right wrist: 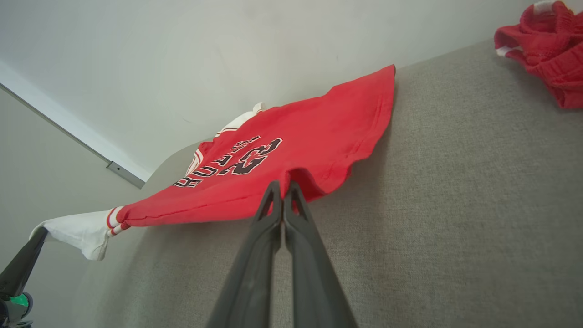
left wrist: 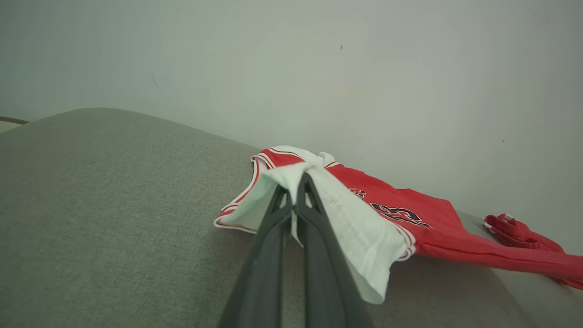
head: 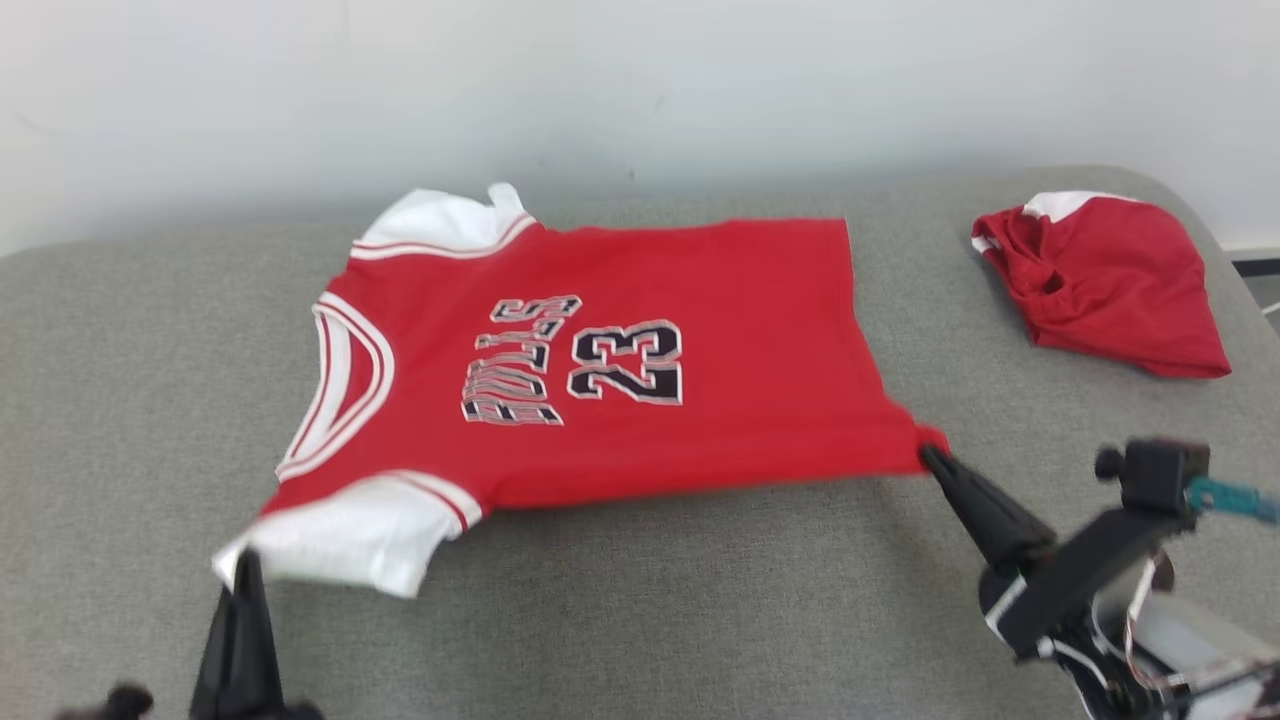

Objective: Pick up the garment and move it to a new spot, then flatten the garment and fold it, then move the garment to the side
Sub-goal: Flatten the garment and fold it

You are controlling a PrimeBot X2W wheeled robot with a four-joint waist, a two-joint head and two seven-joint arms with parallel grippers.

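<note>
The garment (head: 620, 350) is a red jersey with white sleeves and a black "23", spread face up over the grey cushion (head: 700, 600), neck toward the left. My left gripper (head: 245, 560) is shut on its near white sleeve (left wrist: 346, 214), lifting that edge. My right gripper (head: 928, 455) is shut on the near hem corner (right wrist: 300, 175). The near edge hangs stretched between both grippers, a little above the cushion; the far edge rests on it. In the right wrist view the left gripper's dark finger (right wrist: 20, 264) holds the sleeve tip at the lower left.
A second red garment (head: 1105, 280) lies crumpled at the cushion's far right, also in the right wrist view (right wrist: 546, 50). A pale wall (head: 640, 90) rises directly behind the cushion. The cushion's right end curves off near the crumpled garment.
</note>
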